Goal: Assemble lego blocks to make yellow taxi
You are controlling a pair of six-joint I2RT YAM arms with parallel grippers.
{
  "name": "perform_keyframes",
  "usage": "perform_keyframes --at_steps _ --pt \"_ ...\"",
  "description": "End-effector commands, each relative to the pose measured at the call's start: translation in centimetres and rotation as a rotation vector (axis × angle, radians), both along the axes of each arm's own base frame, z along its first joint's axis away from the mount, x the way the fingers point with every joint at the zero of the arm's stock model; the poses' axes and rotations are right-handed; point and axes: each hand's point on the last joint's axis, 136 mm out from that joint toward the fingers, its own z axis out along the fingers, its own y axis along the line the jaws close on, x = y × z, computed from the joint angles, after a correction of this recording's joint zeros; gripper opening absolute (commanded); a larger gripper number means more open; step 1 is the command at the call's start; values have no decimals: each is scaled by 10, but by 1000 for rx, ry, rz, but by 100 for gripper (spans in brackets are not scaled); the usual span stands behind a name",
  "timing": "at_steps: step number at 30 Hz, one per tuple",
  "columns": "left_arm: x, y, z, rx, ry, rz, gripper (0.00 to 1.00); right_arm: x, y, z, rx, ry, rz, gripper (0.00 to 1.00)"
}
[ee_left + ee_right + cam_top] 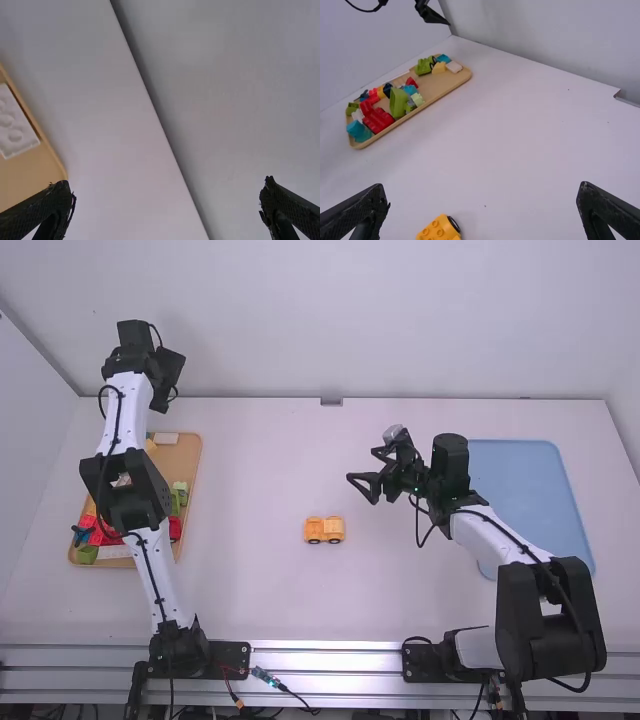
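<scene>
High view has the right gripper released, its fingers spread, over the table right of the middle. The left gripper is up past the far end of the wooden tray, its fingertips hard to make out there; its wrist view has them well apart, also released. Near the right gripper, apart from it and nearer the arm bases, the yellow car sits on its wheels on the table; the right wrist view cuts it off at the bottom edge. Farther left, the left arm hides part of the tray and its blocks. The right wrist view bares more of them, red, green, blue and yellow, some overlapping. The left wrist view crops the white block. At far right, the right arm partly covers the blue tray.
</scene>
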Motion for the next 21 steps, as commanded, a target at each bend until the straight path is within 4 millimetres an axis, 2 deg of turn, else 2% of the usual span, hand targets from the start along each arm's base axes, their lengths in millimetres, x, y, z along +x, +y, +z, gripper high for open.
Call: perform_keyframes --at_steps 1,3,8,14,15,21 --pt "-3 22 3 94 12 91 99 -1 -1 6 4 -21 6 100" --pt "-6 37 6 141 14 146 99 0 -1 6 3 -22 5 100" --pt "-8 48 9 157 4 173 99 0 0 7 5 -31 8 100" --pt "-27 69 6 174 34 333 99 0 0 8 6 -36 8 100" --pt "-34 75 6 177 37 404 99 0 0 8 6 -36 8 100" --pt "-34 81 10 178 8 460 99 0 0 8 6 -35 7 100"
